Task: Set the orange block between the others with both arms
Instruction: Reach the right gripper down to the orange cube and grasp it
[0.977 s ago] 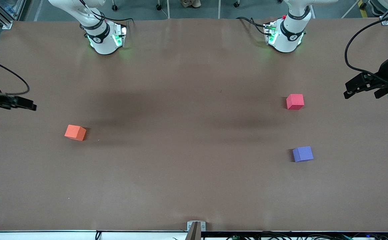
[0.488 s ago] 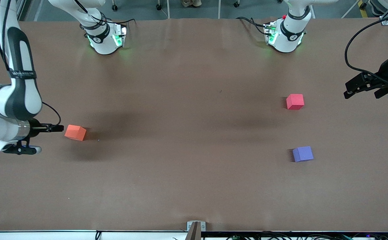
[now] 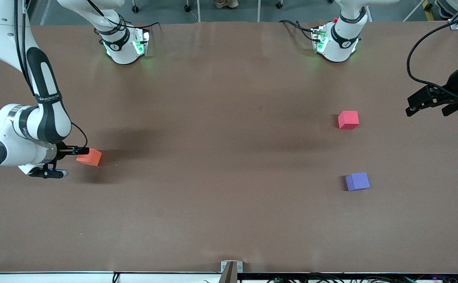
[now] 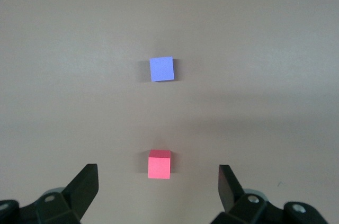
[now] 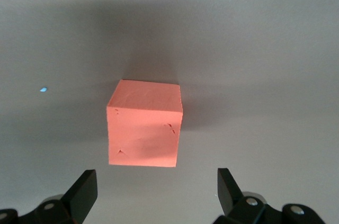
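**Hovering right gripper at the orange block, nothing grasped**

Reaching in from the right arm's end of the table, the right gripper [image 3: 80,151] sits low at the orange block [image 3: 90,157], its fingers spread apart with nothing between them. In the right wrist view the two fingertips [image 5: 82,192] stand well wider than the block [image 5: 144,123], which lies on the table just ahead of them, uncontacted as far as can be seen. The cube's facing side shows a few small nicks. In the front view the black finger overlaps the block's upper edge; contact cannot be confirmed from there.

Left gripper [image 3: 425,101] hangs over the table edge at the left arm's end, fingers also apart and empty; this arm waits. Its wrist view shows both fingertips [image 4: 85,187] wide open, with the pinkish-red cube [image 4: 159,164] and the purple-blue cube [image 4: 161,69] on the table ahead.

Layout on the brown table [image 3: 221,188]: pinkish-red cube [image 3: 348,120] and purple-blue cube [image 3: 357,181] both toward the left arm's end, well apart, the purple-blue one nearer the front camera. Orange block is well apart from both, toward the right arm's end.
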You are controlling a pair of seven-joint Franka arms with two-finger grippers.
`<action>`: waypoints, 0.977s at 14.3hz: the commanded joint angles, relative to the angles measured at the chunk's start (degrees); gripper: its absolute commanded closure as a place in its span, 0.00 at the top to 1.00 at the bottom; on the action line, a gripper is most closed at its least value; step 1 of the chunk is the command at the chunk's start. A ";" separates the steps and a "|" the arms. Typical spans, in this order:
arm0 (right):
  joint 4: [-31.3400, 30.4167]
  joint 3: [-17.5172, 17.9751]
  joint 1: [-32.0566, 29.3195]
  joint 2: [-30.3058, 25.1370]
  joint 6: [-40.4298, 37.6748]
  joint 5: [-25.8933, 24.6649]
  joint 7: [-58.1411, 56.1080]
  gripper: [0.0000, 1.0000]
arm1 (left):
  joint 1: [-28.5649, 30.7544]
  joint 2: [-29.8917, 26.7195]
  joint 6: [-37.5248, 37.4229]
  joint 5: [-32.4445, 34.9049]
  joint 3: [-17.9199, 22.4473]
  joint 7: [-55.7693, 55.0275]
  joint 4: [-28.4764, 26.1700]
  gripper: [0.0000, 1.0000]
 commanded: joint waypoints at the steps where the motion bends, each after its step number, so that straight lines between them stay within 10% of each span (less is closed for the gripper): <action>1: -0.57 0.45 -0.75 1.12 1.48 2.08 -0.74 1.00 | 0.06 0.18 -0.42 0.57 -0.25 0.47 0.90 1.00; 11: -0.48 0.54 -0.49 5.08 7.02 3.05 -0.65 1.00 | 0.06 0.19 -0.42 0.57 -0.25 0.47 0.81 1.00; 14: -0.39 0.54 -0.40 5.43 6.76 3.05 -0.39 0.52 | -0.03 0.19 -0.42 0.57 -0.25 0.47 0.81 1.00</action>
